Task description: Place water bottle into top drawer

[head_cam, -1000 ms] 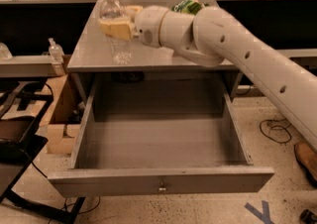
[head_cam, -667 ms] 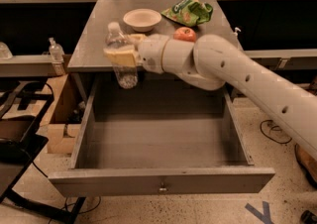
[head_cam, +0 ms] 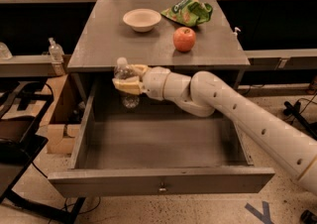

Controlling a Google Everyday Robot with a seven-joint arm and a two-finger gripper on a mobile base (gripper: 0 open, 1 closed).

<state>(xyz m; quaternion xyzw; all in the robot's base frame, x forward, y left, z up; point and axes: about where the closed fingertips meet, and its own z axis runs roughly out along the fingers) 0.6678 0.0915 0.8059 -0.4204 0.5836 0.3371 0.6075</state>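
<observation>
1. Bottle with a nozzle top [head_cam: 55, 49] stands on a side shelf, far at 9 o'clock from the cabinet. It is not the task's thing.
2. The water bottle [head_cam: 122, 71] is upright, its long axis running from 12 to 6 o'clock with the white cap at 12. It hangs just in front of the worktop [head_cam: 99, 44] edge, over the back-left corner of the open drawer.
3. The gripper [head_cam: 126, 85] reaches in from 3 o'clock and is clamped around the bottle's middle, so the bottle sits at the 9 o'clock end of the arm.
4. The top drawer [head_cam: 158, 181] stands open, and its bare floor lies at 6 o'clock from the bottle's base. I judge the next move is a straight lowering. The left wall is near at 9 o'clock and could be bumped.
5. Bowl [head_cam: 142, 20], apple [head_cam: 184, 38] and green bag [head_cam: 190, 11] lie on the worktop between 12 and 2 o'clock, well apart from the bottle.
</observation>
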